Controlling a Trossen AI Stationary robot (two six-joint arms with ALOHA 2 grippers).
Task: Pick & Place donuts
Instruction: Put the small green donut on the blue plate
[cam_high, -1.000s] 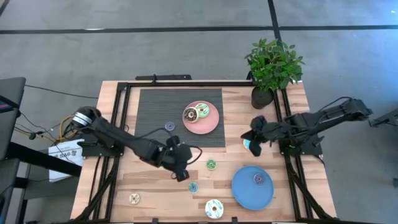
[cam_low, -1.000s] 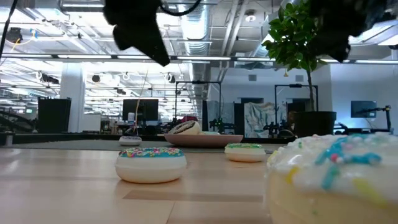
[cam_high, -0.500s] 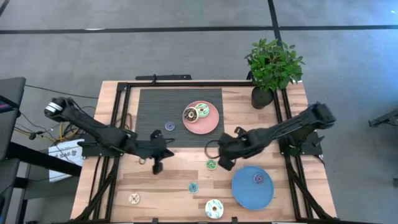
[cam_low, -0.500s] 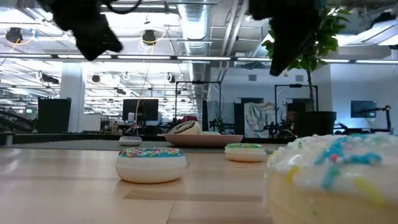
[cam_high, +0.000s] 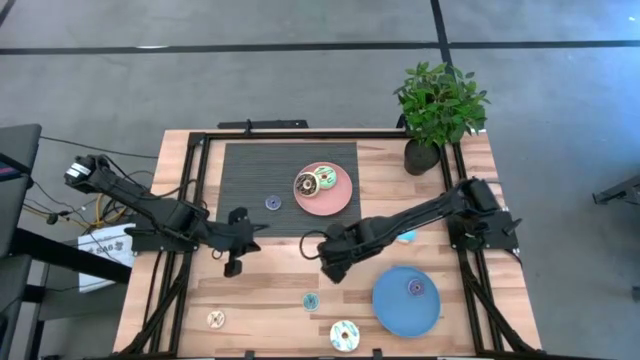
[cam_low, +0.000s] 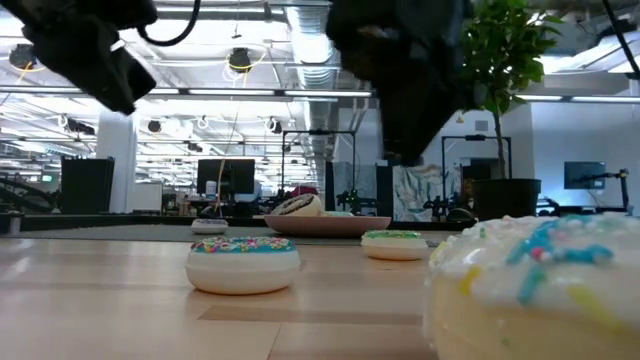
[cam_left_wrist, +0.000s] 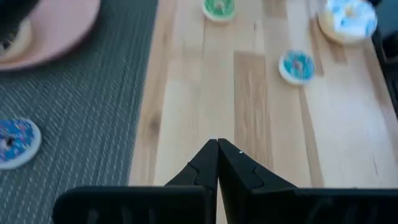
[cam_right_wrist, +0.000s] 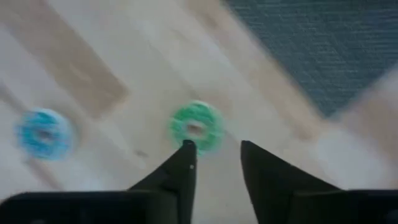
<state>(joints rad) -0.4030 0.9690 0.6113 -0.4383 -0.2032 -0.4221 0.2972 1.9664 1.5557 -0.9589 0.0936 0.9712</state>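
Dark and parted a little, the right gripper (cam_right_wrist: 214, 155) hangs empty over the wooden table (cam_high: 270, 300), just short of a small green donut (cam_right_wrist: 196, 126), with a blue donut (cam_right_wrist: 45, 132) off to the side. Black fingers pressed together, the left gripper (cam_left_wrist: 217, 149) hovers near the ribbed grey mat (cam_high: 250, 190). Two more donuts lie on the pink plate (cam_high: 335, 200), and a purple donut (cam_high: 415, 288) sits on the blue plate (cam_high: 395, 310).
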